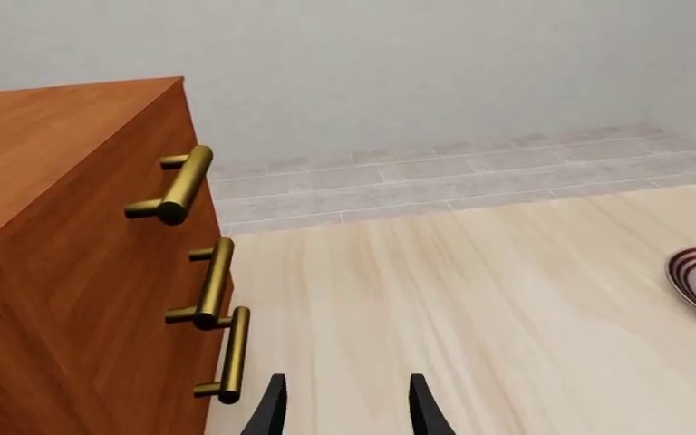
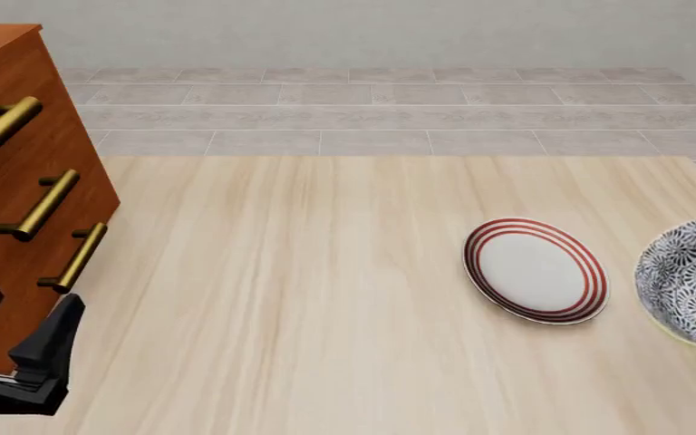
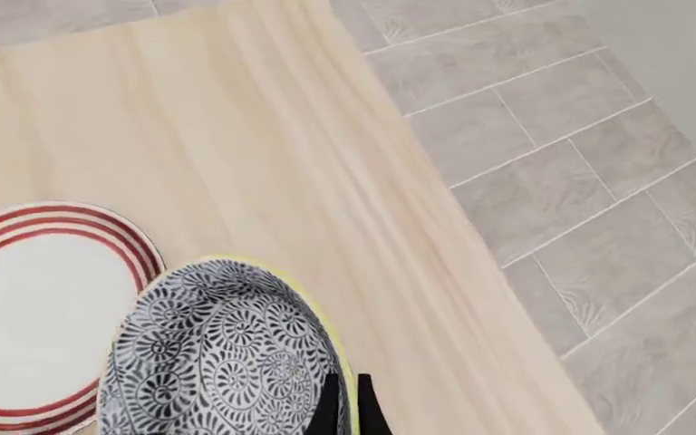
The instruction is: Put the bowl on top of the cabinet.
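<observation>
Pale wooden counter (image 2: 323, 299), with grey tiled floor beyond its far edge and a plain light wall behind. At the far left, the cabinet (image 2: 10, 181), tall and reddish-brown, with three brass handles (image 2: 40, 204) facing to the right. At the right edge of the counter, the bowl (image 2: 692, 281), blue-and-white patterned and partly cut by the front view's border. Just to its left, nearly touching, a flat white plate (image 2: 536, 269) with red rings.

Right claw (image 3: 345, 408) not seen in the front view; in the right wrist view, two dark fingers close together over the yellowish rim of the bowl, seemingly pinching the rim on its right side, though contact not fully sure. Left claw (image 2: 15, 326) open, holding nothing, low and near beside the cabinet front.

So the bowl clearly on the right arm's side, and the cabinet well apart across the whole counter to the left. Coming move probably a lift first, then a long carry leftward and upward to the cabinet top, passing over the plate.
</observation>
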`<state>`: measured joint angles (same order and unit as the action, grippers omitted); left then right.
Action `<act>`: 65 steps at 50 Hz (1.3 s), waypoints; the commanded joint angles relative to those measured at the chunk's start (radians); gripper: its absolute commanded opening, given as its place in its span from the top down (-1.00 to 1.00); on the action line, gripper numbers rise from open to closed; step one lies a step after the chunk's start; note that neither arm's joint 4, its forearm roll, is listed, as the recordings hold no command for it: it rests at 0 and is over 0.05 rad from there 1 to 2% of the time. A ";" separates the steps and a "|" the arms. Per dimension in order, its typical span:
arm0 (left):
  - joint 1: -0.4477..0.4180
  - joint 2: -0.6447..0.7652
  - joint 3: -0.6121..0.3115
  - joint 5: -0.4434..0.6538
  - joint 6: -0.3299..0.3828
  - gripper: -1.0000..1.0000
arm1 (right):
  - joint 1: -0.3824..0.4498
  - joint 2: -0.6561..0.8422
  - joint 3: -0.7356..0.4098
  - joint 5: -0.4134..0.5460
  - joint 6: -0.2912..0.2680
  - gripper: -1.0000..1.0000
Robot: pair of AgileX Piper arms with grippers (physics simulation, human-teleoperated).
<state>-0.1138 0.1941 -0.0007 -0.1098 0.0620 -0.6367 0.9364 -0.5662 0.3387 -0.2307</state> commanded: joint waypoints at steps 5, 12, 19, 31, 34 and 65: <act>-0.002 -0.008 0.000 0.006 -0.001 -1.00 | 0.127 -0.023 -0.029 0.026 0.050 1.00; -0.004 0.003 0.000 -0.004 -0.002 -1.00 | 0.187 -0.027 -0.044 0.033 0.072 1.00; -0.003 -0.004 0.000 0.000 -0.004 -1.00 | 0.238 -0.024 -0.047 0.029 0.082 1.00; -0.003 -0.015 0.000 0.008 -0.005 -1.00 | 0.342 -0.014 -0.056 0.020 0.111 1.00; -0.004 -0.019 0.000 0.010 -0.006 -1.00 | 0.369 -0.007 -0.057 0.013 0.118 1.00; -0.004 -0.058 0.001 0.036 -0.013 -1.00 | 0.621 0.081 -0.136 -0.039 0.168 1.00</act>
<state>-0.1180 0.1448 -0.0003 -0.0798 0.0500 -0.0923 0.9935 -0.6808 0.3178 -0.0777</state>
